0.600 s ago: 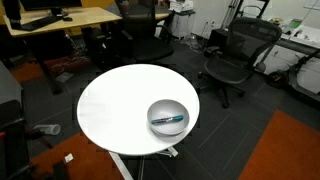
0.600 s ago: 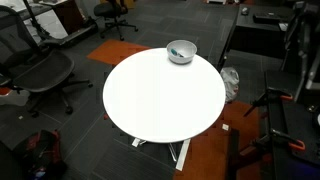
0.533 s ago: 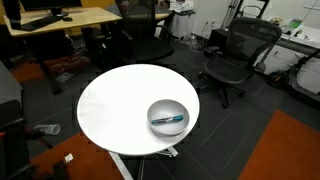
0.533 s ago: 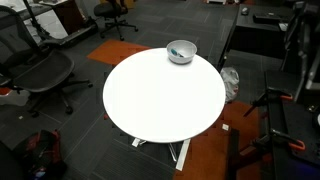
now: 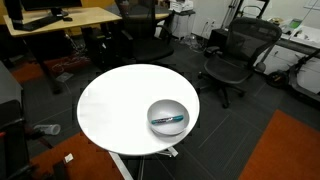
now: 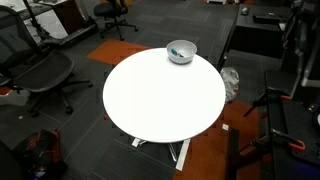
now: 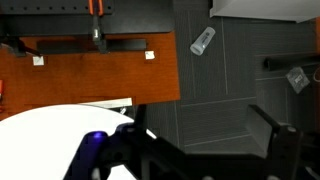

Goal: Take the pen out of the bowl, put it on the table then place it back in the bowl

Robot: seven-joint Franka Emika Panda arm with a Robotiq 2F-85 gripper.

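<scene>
Wrist view: my fingers (image 7: 140,150) are just a dark blurred mass along the bottom edge. I can't tell how far apart they are, whether they're clenched or released, or if they hold or touch anything. They sit over the rim of the white table (image 7: 40,140). Past the rim there's an orange rug (image 7: 90,75), then grey floor with a bottle (image 7: 203,40) lying on it.

In both exterior views the silver bowl (image 5: 168,116) rests on the table close to its edge, the rest of the top bare. The pen (image 5: 168,120) lies inside the bowl, roughly flat across it, teal with a dark end. In an exterior view the bowl (image 6: 181,51) is at the table's far edge.

Beyond the table stands a black office chair (image 5: 232,55), and farther back a light-wood desk (image 5: 60,20).
</scene>
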